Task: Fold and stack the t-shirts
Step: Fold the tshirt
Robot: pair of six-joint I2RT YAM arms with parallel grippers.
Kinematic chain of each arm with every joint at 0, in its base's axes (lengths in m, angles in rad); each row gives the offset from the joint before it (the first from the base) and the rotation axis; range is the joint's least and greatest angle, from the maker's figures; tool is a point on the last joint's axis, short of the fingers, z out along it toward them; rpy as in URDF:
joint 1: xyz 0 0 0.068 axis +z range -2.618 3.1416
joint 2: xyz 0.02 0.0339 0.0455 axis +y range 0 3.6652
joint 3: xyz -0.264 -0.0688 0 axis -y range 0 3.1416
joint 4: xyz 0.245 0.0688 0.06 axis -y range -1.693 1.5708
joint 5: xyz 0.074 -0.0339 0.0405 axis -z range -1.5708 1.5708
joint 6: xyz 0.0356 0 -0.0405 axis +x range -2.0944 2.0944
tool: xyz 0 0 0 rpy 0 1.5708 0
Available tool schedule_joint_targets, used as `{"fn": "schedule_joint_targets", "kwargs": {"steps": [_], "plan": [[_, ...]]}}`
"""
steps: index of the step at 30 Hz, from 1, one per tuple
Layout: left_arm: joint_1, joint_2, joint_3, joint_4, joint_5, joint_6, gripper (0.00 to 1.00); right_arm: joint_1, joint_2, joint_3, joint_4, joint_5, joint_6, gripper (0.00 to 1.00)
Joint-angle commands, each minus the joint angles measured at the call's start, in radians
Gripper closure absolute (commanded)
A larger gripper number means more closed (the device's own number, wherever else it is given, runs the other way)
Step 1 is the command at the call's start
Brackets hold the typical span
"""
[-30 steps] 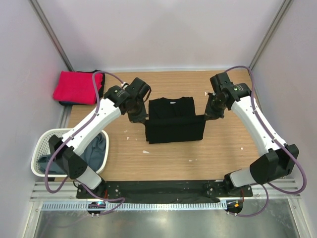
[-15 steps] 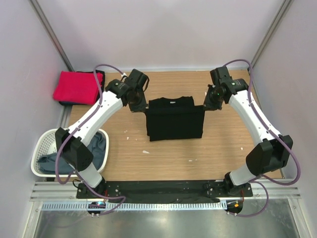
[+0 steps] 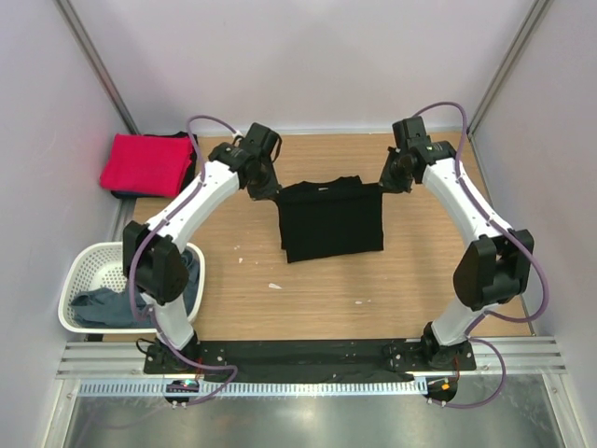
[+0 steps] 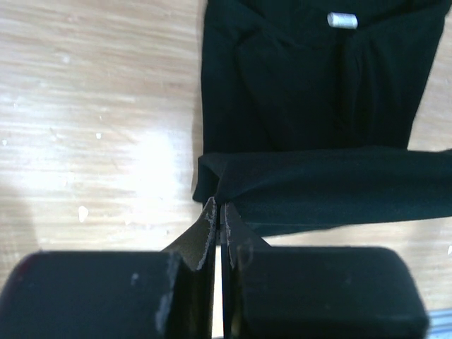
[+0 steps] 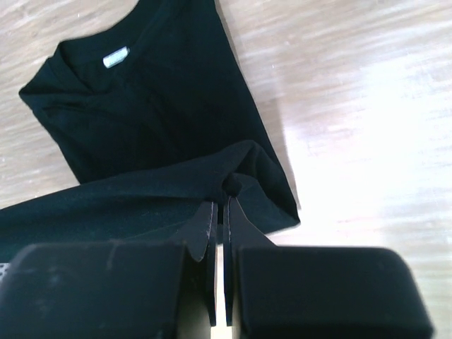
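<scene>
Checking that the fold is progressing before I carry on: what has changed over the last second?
Both arms carried the lifted edge of the black t-shirt away from their bases, toward its collar. The left gripper and right gripper stayed shut on it; nothing was let go. The red t-shirt, the basket and the grey-blue t-shirt inside did not move.

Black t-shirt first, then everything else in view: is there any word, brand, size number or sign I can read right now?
No readable text anywhere in these views.
The neck label on the black t-shirt: a small pale tag, too blurred to read in either wrist view.
The red t-shirt and the laundry basket: no print or marking visible.
</scene>
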Motion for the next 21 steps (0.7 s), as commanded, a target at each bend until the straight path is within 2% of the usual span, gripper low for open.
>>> {"fn": "schedule_joint_targets", "kwargs": {"steps": [1,4,13,21], "plan": [[0.065,0.028,0.012,0.009,-0.076,0.052,1.0,-0.035,0.037,0.016,0.113,0.121,-0.04,0.99],[0.097,0.063,0.016,0.07,-0.064,0.061,1.0,-0.042,0.095,0.024,0.2,0.127,-0.054,0.99],[0.154,0.267,0.131,0.191,-0.013,0.075,1.0,-0.051,0.296,0.123,0.28,0.13,-0.088,0.99],[0.171,0.412,0.259,0.193,-0.031,0.066,1.0,-0.055,0.472,0.28,0.248,0.137,-0.085,0.99]]}}
